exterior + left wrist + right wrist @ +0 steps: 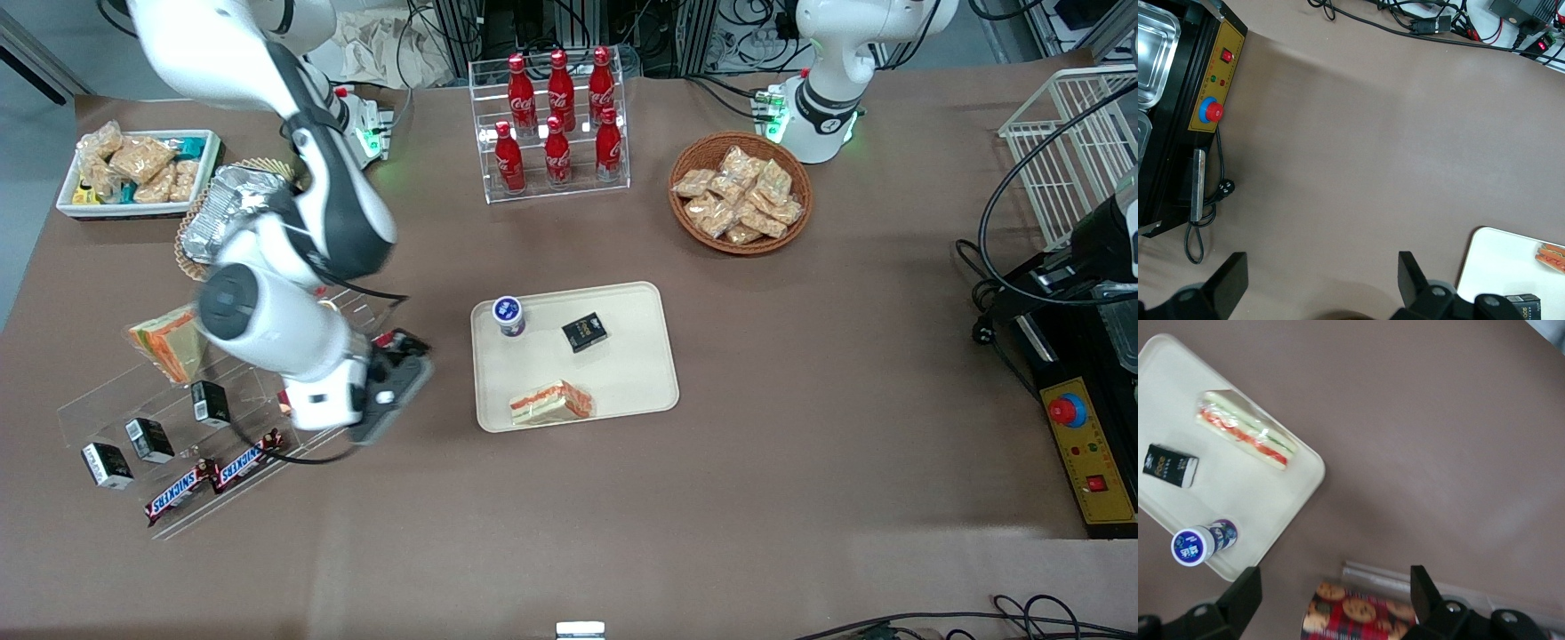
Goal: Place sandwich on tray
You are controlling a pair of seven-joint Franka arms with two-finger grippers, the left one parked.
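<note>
The clear-wrapped sandwich (pixel 549 402) of white bread with a thin red and green stripe lies on the cream-beige tray (pixel 622 373), at the tray's edge nearest the front camera. It also shows in the right wrist view (pixel 1245 430) on the tray (pixel 1281 503), and in the left wrist view (pixel 1551 255) on the tray (pixel 1498 260). My right gripper (pixel 391 391) (pixel 1335 597) is open and empty. It hangs beside the tray toward the working arm's end of the table, apart from the sandwich and above a red cookie packet (pixel 1358 613).
A blue-lidded cup (pixel 508 315) and a small black box (pixel 584 332) stand on the tray. A clear shelf (pixel 116 400) holds a yellowish sandwich (pixel 169 342), black boxes and Snickers bars (pixel 182 489). A cola rack (pixel 556 120), snack basket (pixel 740 191), foil tray (pixel 233 209) and white bin (pixel 133 173) stand farther away.
</note>
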